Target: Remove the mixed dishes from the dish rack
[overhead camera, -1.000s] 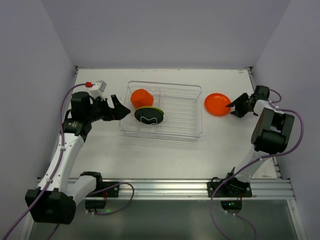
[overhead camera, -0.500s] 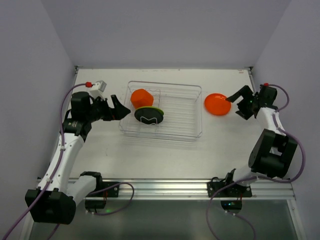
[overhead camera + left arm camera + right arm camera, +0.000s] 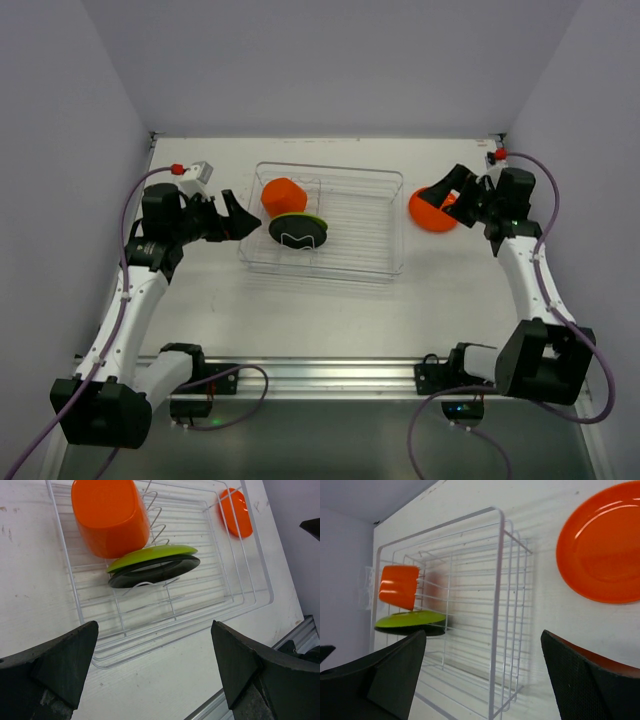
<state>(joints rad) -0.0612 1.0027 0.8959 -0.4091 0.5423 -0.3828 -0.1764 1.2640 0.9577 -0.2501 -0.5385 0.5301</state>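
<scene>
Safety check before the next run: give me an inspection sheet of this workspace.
Surface: white table, lightly scuffed.
Job's things: dish rack holds orange cup, lime-green plate and black plate leaning together; orange plate on the table right of it.
Clutter: nothing seen.
Tools: left tool open, facing the rack's left end; right tool open by the orange plate, holding nothing.
Cables: purple cables loop at both sides, away from the dishes.
Surroundings: plain grey walls; metal rail at near edge.

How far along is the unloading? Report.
Done: the orange plate lies on the table right of the dish rack. In hand: nothing; the right hand hovers open by that plate, the left hand open beside the rack. Left: the orange cup, lime-green plate and black plate in the rack.
</scene>
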